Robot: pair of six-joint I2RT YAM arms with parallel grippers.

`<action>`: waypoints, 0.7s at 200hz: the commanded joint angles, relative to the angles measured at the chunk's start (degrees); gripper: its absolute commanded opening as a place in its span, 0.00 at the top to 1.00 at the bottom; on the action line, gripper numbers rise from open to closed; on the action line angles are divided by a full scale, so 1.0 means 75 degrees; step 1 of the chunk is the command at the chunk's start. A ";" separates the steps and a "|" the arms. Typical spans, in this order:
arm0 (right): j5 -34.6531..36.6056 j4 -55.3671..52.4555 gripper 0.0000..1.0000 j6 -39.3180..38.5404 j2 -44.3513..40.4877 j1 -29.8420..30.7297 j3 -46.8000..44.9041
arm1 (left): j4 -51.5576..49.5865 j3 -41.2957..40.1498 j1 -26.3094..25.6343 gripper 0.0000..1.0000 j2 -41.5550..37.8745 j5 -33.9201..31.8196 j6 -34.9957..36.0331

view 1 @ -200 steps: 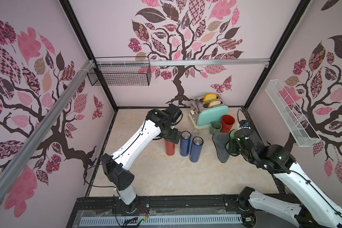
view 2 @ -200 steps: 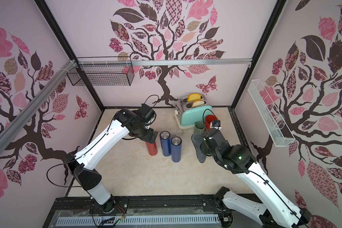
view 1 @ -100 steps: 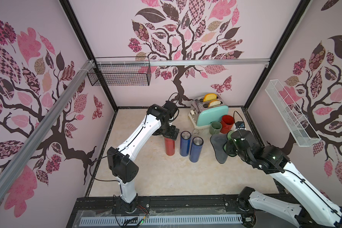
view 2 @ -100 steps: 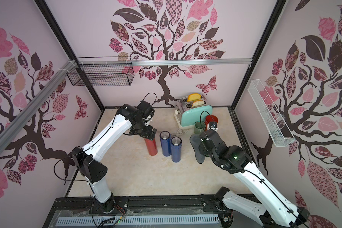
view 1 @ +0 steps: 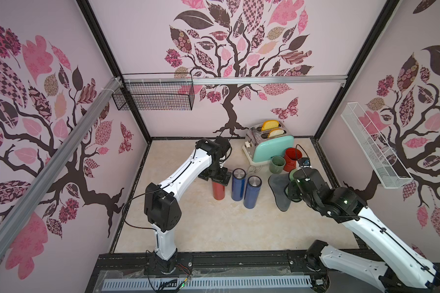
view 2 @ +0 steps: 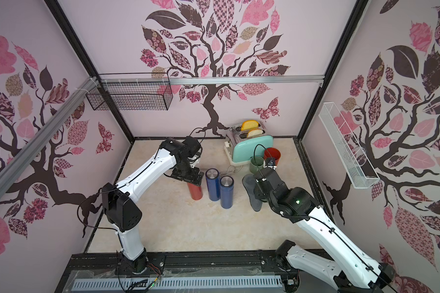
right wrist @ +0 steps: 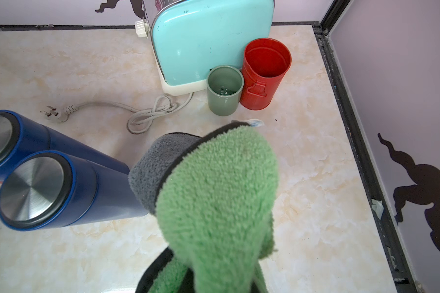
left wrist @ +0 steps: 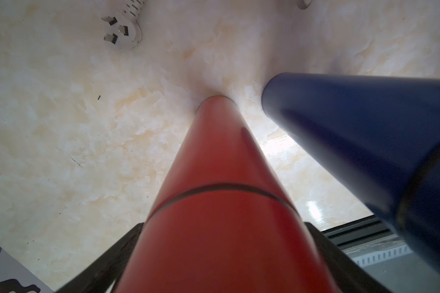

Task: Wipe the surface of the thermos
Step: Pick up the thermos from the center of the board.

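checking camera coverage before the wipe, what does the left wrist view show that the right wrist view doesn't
Only the left wrist view: the red thermos, its side running down to its base, with the jaws of the left gripper either side; contact is unclear. Only the right wrist view: the green and grey cloth, the toaster, green cup, red canister and a second blue thermos. Both: the blue thermos beside the red one, the white plug and the marble tabletop.

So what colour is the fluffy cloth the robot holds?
The cloth is green one side, grey the other; clearest in the right wrist view.
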 commanded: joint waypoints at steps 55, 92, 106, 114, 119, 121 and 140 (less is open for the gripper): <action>0.0048 0.0026 0.92 -0.0030 -0.0154 -0.0017 -0.0221 | 0.0296 -0.0036 0.0031 0.05 0.0101 -0.0076 0.0027; 0.0054 0.0071 0.92 -0.0035 -0.0162 -0.0024 -0.0246 | 0.0107 0.0493 0.0027 0.05 0.0229 -0.0255 0.0052; 0.0054 0.0096 0.92 -0.0035 -0.0155 -0.0017 -0.0292 | 0.0030 0.0628 0.0031 0.05 0.0342 -0.0198 0.0099; 0.0053 0.0092 0.91 -0.0036 -0.0160 -0.0023 -0.0304 | -0.0021 0.0647 0.0025 0.05 0.0383 -0.0141 0.0104; 0.0054 0.0086 0.91 -0.0035 -0.0148 -0.0018 -0.0314 | -0.0016 0.0650 0.0032 0.05 0.0411 -0.0128 0.0111; 0.0054 0.0086 0.91 -0.0035 -0.0150 -0.0022 -0.0324 | -0.0014 0.0645 0.0036 0.05 0.0413 -0.0127 0.0111; 0.0077 0.0086 0.91 -0.0035 -0.0170 -0.0032 -0.0350 | -0.0010 0.0604 0.0026 0.06 0.0426 -0.0113 0.0129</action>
